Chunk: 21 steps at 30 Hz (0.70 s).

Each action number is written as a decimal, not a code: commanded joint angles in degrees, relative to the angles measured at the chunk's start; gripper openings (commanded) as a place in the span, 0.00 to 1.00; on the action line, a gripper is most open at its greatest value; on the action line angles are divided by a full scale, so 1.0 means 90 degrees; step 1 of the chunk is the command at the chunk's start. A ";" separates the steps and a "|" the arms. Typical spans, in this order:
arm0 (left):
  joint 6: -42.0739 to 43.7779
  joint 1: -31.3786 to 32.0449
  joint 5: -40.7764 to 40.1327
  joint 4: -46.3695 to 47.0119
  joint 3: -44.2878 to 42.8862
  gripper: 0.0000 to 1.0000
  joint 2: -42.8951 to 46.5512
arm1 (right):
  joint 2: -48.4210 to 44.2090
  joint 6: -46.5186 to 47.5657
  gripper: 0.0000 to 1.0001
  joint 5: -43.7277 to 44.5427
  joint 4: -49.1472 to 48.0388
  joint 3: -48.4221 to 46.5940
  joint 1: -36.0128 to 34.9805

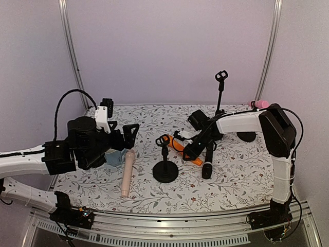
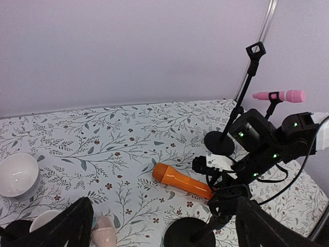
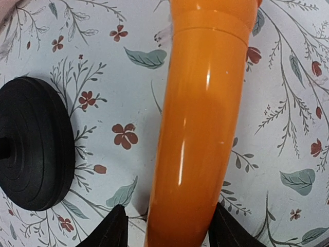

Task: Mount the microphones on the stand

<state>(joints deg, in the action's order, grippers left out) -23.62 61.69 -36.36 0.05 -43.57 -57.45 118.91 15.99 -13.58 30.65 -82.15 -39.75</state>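
Observation:
The orange microphone [image 1: 180,148] lies on the table; in the right wrist view [image 3: 200,118] it runs up between my fingers. My right gripper [image 1: 191,150] is open and straddles its lower body, with a small gap at the left finger [image 3: 115,229] and the right finger [image 3: 234,229] at its side. The black microphone [image 1: 207,165] lies just right of it. The beige-pink microphone [image 1: 127,172] lies at front left. The pink microphone [image 1: 259,104] sits clipped in a stand at the back right. My left gripper [image 1: 129,133] is open and empty, above the table.
A short black stand [image 1: 165,167] with an empty clip stands at the centre; its base [image 3: 33,149] is left of the orange microphone. A tall stand [image 1: 220,85] with an empty clip rises behind. A blue mug [image 1: 114,157] and a white bowl [image 2: 18,175] sit under the left arm.

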 commanded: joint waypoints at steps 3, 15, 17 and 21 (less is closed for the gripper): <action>0.0013 -0.0075 -0.0041 0.0067 -0.0010 0.98 -0.0095 | 0.0246 -0.0087 0.39 0.0083 0.0025 -0.0066 -0.0035; 0.0348 -0.0091 -0.0003 0.0174 -0.0296 0.98 -0.0258 | -0.0788 -0.0118 0.25 -0.0354 0.0017 -0.0765 0.0412; 0.0468 -0.0101 -0.0003 0.0247 -0.0480 0.98 -0.0364 | -0.1103 -0.0099 0.25 -0.0830 0.0007 -0.0955 0.0558; 0.0481 -0.0148 0.0068 0.0510 -0.1086 0.99 -0.0835 | -0.1851 -0.0016 0.24 -0.1260 -0.0276 -0.1019 0.0608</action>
<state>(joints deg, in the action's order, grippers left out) -20.75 61.43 -36.42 0.78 -47.62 -61.69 111.44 15.22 -18.26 31.79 -88.62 -35.05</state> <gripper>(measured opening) 0.987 0.340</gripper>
